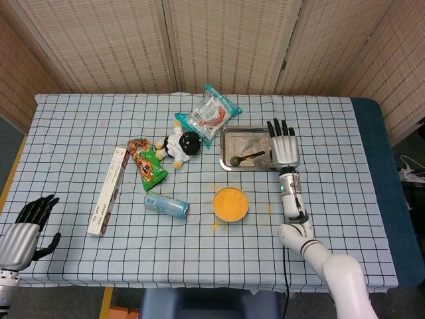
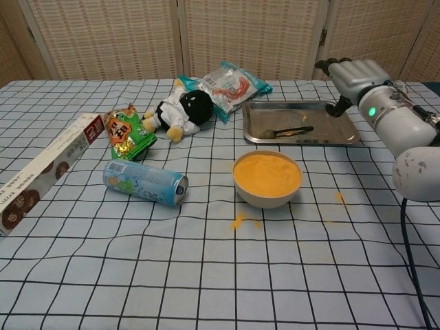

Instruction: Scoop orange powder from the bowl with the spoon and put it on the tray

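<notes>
Spoon [image 2: 285,130] free; right hand [image 1: 283,145] open

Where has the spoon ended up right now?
The spoon lies inside the metal tray, behind the bowl, with the right hand just beside it.

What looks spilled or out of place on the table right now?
Orange powder is spilled on the cloth in front of the bowl, with another speck to its right. The spoon lies loose in the tray.
</notes>
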Tool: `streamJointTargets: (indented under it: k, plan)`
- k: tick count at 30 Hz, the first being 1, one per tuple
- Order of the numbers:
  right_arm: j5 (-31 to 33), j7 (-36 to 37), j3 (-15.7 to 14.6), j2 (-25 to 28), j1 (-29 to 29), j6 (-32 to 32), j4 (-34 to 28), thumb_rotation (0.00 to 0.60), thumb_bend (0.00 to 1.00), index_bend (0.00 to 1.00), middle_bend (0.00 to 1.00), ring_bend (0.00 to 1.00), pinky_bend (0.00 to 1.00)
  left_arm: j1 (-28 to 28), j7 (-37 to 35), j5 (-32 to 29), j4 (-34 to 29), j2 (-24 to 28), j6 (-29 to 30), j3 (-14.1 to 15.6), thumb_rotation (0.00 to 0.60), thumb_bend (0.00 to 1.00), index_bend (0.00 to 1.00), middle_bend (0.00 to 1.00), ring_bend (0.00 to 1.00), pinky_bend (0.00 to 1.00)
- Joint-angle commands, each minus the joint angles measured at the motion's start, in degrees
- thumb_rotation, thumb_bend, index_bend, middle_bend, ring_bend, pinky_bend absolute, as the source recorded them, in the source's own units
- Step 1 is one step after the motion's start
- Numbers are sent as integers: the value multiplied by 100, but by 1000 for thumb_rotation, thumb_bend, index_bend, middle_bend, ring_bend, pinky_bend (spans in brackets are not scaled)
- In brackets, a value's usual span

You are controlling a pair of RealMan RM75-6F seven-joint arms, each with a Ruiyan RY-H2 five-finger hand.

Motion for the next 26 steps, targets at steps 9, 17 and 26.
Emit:
streamJointTargets:
  k: [9, 17, 26]
  plan:
    - [-716, -826, -1632, 3529, -2739, 2075, -6576, 600, 330, 0, 0, 0, 1, -15, -163, -187, 468, -264, 114, -201, 600, 436, 0, 0, 0, 85]
    - [-1664, -504, -2540, 4265, -4008, 3519, -7469, 600, 330, 0, 0, 0, 0, 54, 181, -117, 346, -287, 308, -195, 600, 435, 0, 0, 0, 84]
    - [-1771, -196, -2517, 4514, -4268, 3575, -7470, 600, 330, 0, 0, 0, 0, 94, 413, -60, 210, -293, 399, -178, 600, 435, 0, 0, 0, 84]
